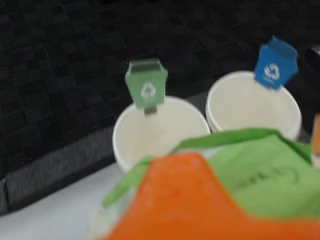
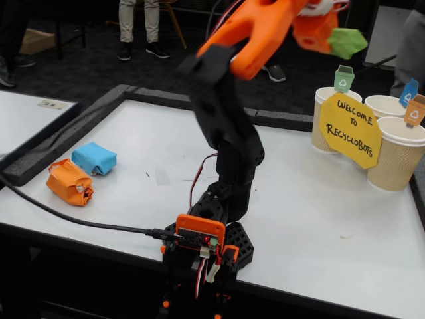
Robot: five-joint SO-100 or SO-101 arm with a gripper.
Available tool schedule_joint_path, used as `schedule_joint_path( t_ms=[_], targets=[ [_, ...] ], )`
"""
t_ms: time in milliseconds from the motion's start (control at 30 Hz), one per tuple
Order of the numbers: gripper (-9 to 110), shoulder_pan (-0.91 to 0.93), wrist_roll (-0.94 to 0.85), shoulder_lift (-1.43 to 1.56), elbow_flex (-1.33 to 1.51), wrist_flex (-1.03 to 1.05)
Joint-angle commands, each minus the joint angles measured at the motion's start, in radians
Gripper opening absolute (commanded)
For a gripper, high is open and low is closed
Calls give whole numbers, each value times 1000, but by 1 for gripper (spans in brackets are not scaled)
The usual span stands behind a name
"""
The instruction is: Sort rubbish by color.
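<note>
On the left of the desk in the fixed view, your orange bundle and light blue bundle lie touching, unsorted. To their right, high above the cups, the fingers are clenched on the green bundle. You are mid-delivery: next, centre it over the green-tagged cup, then release. The yellow sign reads "WELCOME TO RECYCLOBOTS"; the tags bear recycling symbols.
</note>
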Motion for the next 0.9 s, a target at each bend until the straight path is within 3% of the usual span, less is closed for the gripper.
schedule_joint_path(
  t_ms=[0, 533, 867],
  targets=[
    [0, -29, -20, -118, -242, 8],
    [0, -66, -11, -546, -669, 92],
    [3, -11, -8, -670, -718, 91]
  ],
)
